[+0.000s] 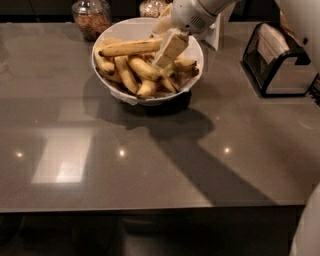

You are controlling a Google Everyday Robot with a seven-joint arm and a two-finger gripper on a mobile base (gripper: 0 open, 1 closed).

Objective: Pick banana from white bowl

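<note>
Bananas (134,75) fill the white bowl (127,96), which stands toward the back of a glossy grey table (150,170). The banana (131,47) of the task, the longest and straightest, lies across the top of the heap, its dark tip pointing to the bowl's left rim and its other end running toward the middle. The gripper (164,60) reaches down into the bowl from the upper right, its cream-coloured end tilted and set right at that inner end of the banana, seemingly touching it. From this angle it cannot be told whether the gripper is spread or closed, nor whether it has hold of the fruit. The banana rests on the shorter, curved ones beneath. Behind the bowl stand two glass jars, one to the left (91,17) and one just behind the rim (152,7). A dark holder with a pale body (280,62) sits well apart at the table's right side.
</note>
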